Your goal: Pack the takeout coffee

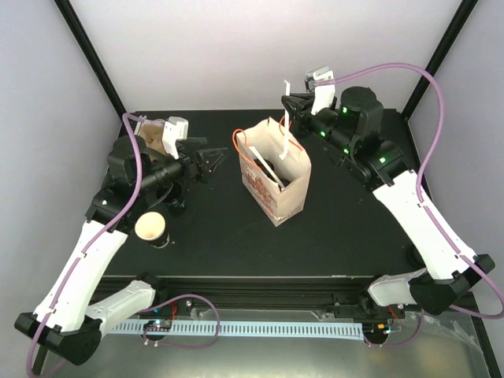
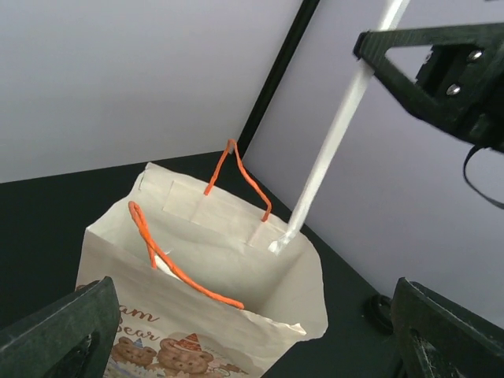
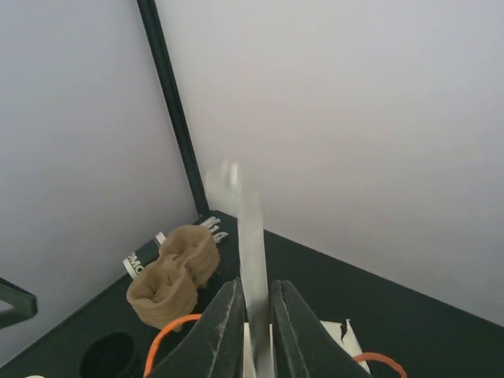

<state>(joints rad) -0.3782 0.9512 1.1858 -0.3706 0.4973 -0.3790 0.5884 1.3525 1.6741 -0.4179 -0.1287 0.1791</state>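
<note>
Bag point(image 1: 272, 185) stands open mid counter point(image 1: 346, 228) | left pincer point(image 1: 209, 164) spread wide, holding nothing, at bag's 9 o'clock | right pincer point(image 3: 257, 323) clenched on white stick point(image 3: 250, 236), stick's low end at bag's rim, 1 o'clock | coffee cup point(image 1: 151, 227), open top, on counter at bag's 8 o'clock.

Stick point(image 3: 250, 252) top blurred; bag point(image 2: 213, 236) btm past frame edge.
</note>
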